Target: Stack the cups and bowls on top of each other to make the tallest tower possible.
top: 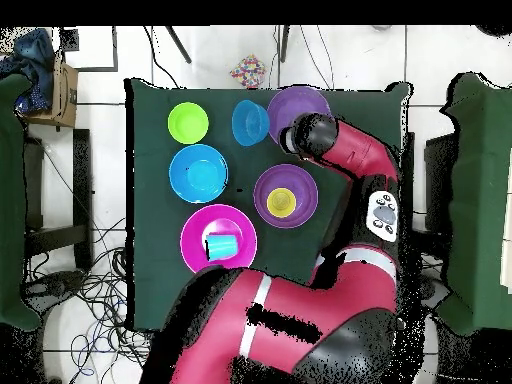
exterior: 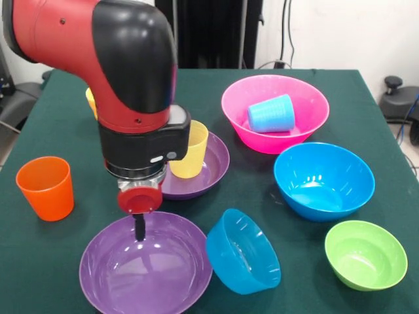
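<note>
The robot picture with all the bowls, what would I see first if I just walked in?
First, the big red and black arm coming down over the near purple bowl, its claw hanging just inside. Then the pink bowl behind, with a light blue cup lying on its side in it. Beside the purple bowl, a small blue bowl sits tipped on its edge.

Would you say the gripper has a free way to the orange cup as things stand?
Probably yes. The orange cup stands upright and alone on the cloth, apart from the near purple bowl that the gripper hangs over; nothing stands between.
</note>
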